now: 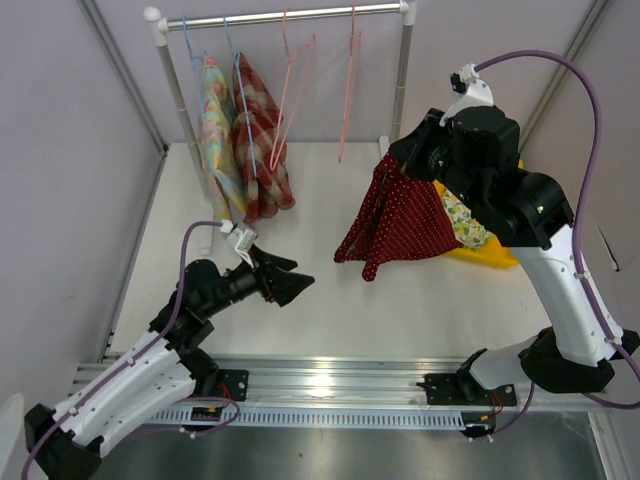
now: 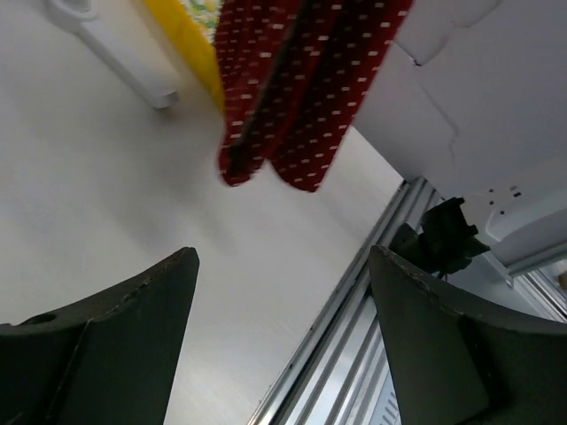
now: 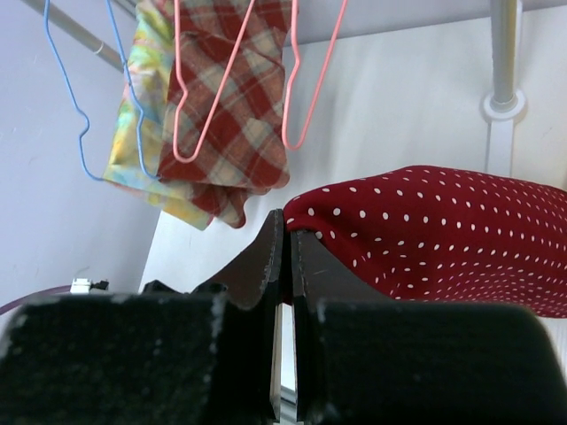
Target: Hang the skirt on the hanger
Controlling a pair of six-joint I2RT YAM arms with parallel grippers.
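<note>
Skirt, red with white dots, is hanging from the right gripper, which is clenching its upper edge. It is dangling right of centre over the table, lower than the rail. The left gripper is hovering low with its jaws spread wide, grasping nothing, well apart from the cloth. Two pink hangers are hanging bare on the rail, while a plaid garment and a pastel one are filling the blue hangers to their left. A yellow basket is showing. The rack is holding the plaid and pastel garments, and a yellow cloth is lying behind the skirt.

From the left wrist, the open fingers are framing the skirt's two lower corners, which are hanging clear of the tabletop.

From the right wrist, the jaws are pressing together with dotted fabric bunching just beside them, and the pink hangers are hanging ahead and higher.

The pinch looks to be taking only a small bite of cloth, so the skirt is likely risking a slip during the lift. The bare hangers are hanging loosely, so a nudge may be enough to swing one away or knock it off the rail. With one arm holding, the waistband is probably sagging shut, making threading hard.
</note>
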